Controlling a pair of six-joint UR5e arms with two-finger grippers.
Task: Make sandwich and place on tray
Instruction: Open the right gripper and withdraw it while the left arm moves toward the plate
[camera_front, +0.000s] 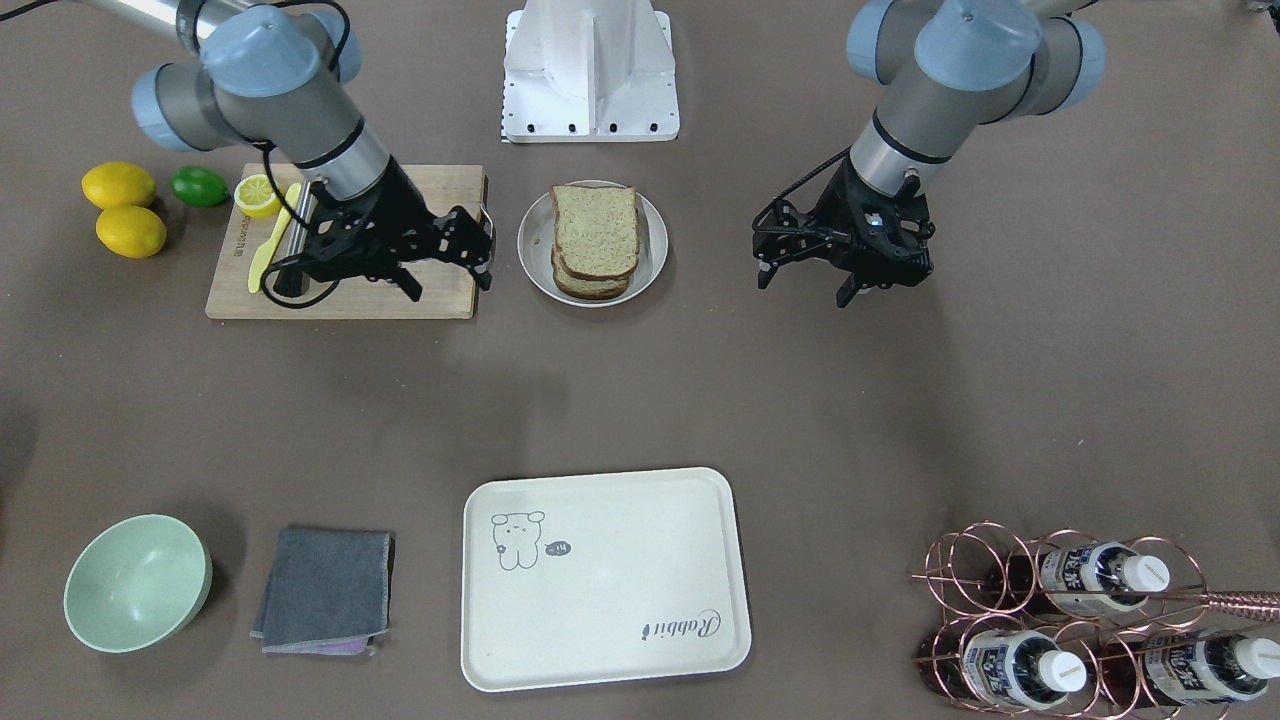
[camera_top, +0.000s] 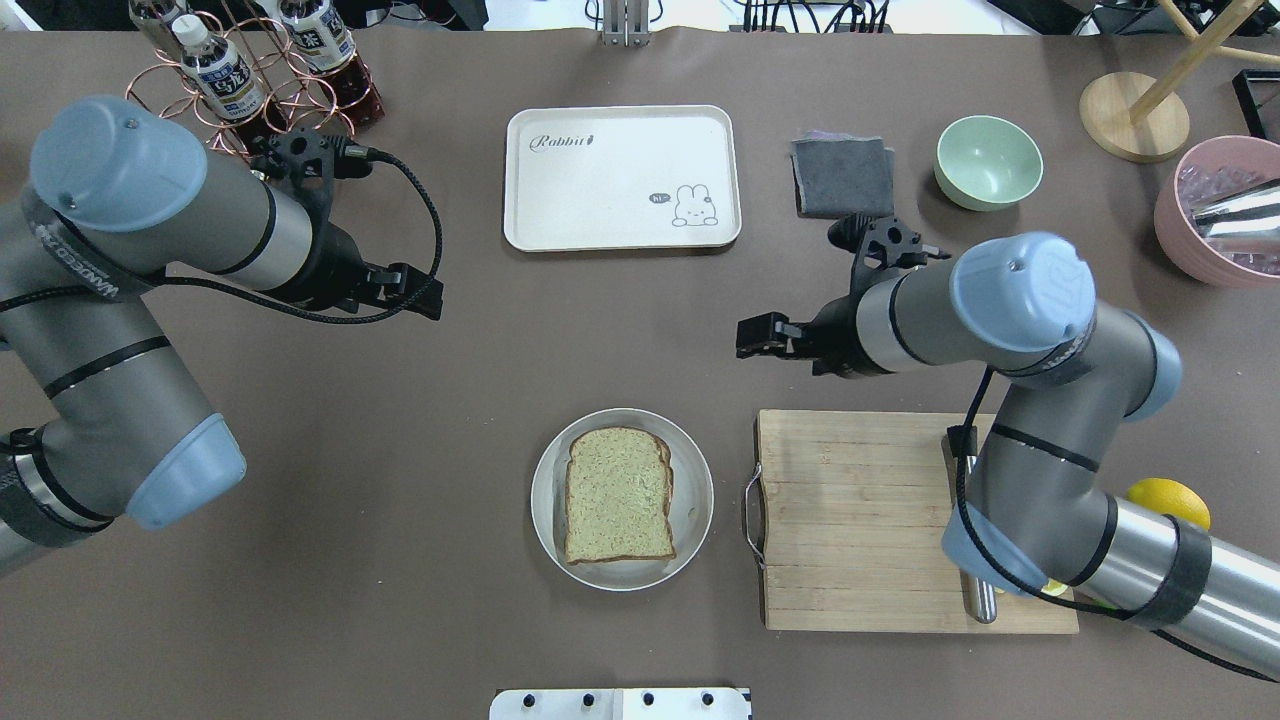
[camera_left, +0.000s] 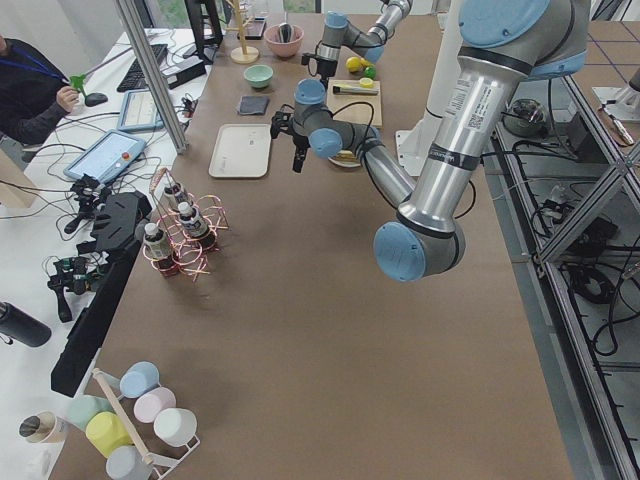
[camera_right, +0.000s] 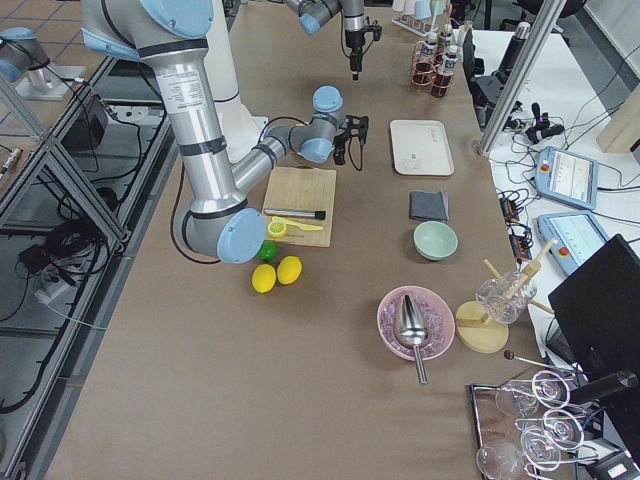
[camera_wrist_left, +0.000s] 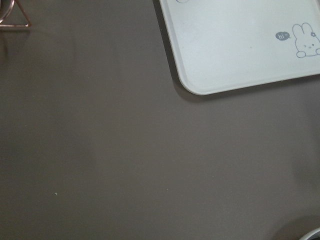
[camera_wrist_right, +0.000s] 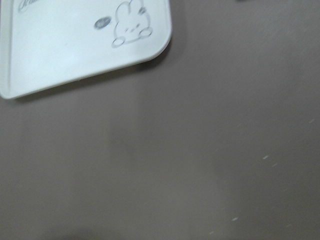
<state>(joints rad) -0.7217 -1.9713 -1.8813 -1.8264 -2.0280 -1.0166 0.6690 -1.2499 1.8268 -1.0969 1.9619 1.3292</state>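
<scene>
I noted left gripper (camera_front: 803, 287) and right gripper (camera_front: 450, 287) both spread, holding nothing; bread stack (camera_front: 595, 238) on plate (camera_front: 529, 252) by robot-side edge, tray (camera_front: 620, 610) by operator-side edge.

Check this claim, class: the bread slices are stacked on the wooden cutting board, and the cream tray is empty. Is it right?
No. The bread slices sit stacked on the round white plate, beside the wooden cutting board, not on it; the front-facing view shows this. The cream tray is indeed empty.
</scene>
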